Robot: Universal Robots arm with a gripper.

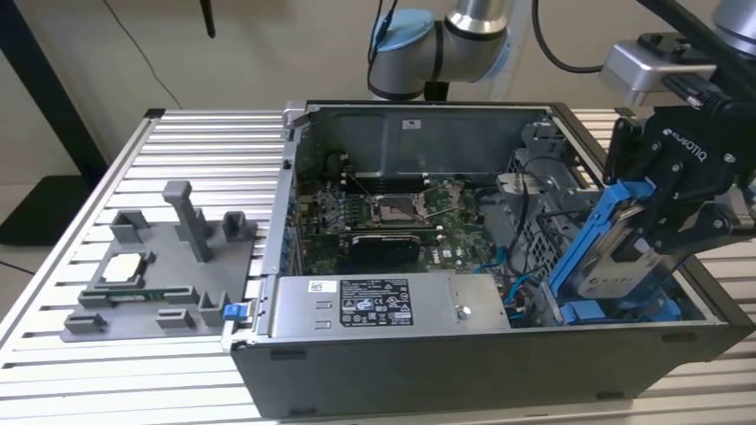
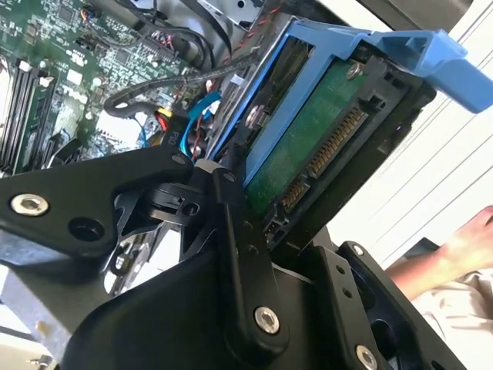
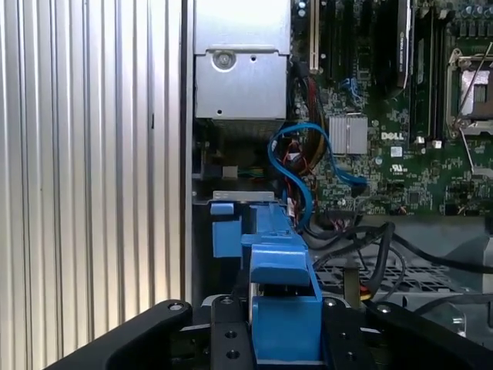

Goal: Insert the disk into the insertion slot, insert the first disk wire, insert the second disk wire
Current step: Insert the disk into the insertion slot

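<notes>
I have the case (image 1: 473, 372) lying open on the slatted table (image 1: 71, 230), which lets me reach in from above. At the case's end on the exterior view's right stands the cage (image 1: 546, 232), with the slot (image 1: 575, 301) low inside it. The disk (image 1: 614, 266), in its blue frame, leans steeply over that end of the case, lower end down by the slot, upper end above the case rim. I judge the tilt aims it down the bay, but I cannot tell whether it has entered. My gripper (image 1: 647, 235) is clamped on the disk's upper half, leaving the lower end free. The second wrist view gives me the disk's green board and connector pins at the gripped end, kept outward for the wires, and a person's arm (image 2: 454, 247) outside the case. The first wrist view looks down along the frame and shows a blue wire (image 3: 271, 150) looping loose inside the case
</notes>
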